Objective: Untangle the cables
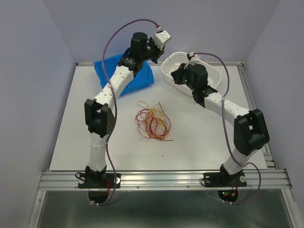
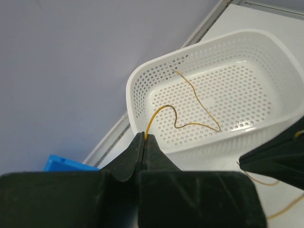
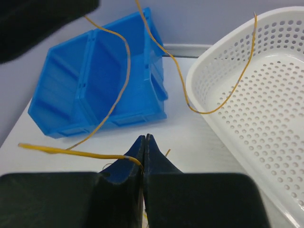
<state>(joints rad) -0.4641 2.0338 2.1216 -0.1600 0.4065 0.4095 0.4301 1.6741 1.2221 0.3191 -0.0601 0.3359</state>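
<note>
Separating one yellow cable (image 2: 160, 108) — left hand (image 2: 144, 137) and right hand (image 3: 144, 139) both clamped shut on it; next probably calls for dropping it into the basket (image 2: 134, 90).

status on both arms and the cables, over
left gripper shut on yellow cable by white basket. right gripper shut on yellow strand. tangle mid-table, nothing blocking.

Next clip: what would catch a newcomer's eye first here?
A red-and-yellow tangle of hair-thin wires lies mid-table. At the back, near the blue bin and white basket, the left end effector and right end effector are each shut on a thin yellow wire.
</note>
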